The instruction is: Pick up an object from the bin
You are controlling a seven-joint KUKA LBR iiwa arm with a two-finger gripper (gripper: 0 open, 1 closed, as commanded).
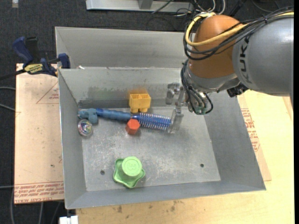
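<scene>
the arm (271, 55), a smooth grey cylindrical casing, is seen to the right of the blue brush (121, 115) and above it. a glossy rounded orange cover (212, 45) with yellow and black cables looped around it is fitted at the wrist.

the gripper (176, 121) is lowered to the right end of the brush, against the bristles. whether it is open or closed cannot be told, and nothing is seen held in it.

the bin (117, 48) is made of dull grey sheet metal with sloped walls. its floor is scuffed and scratched around the brush, and two small holes are set in it below the brush.

the brush lies roughly flat across the middle of the floor. it consists of a long blue plastic handle with a knob at the left end and a spiral of blue-and-white bristles at the right end.

a green plastic cap (128, 171) with a lobed edge lies well below the brush. a yellow plastic block (139, 101) sits just above the brush. a small red cylinder (133, 126) touches the brush's lower side, where handle and bristles meet. a small shiny clear ball (85, 128) lies just below the handle's left end.

dark speckled carpet (37, 13) is seen beyond the bin.
</scene>
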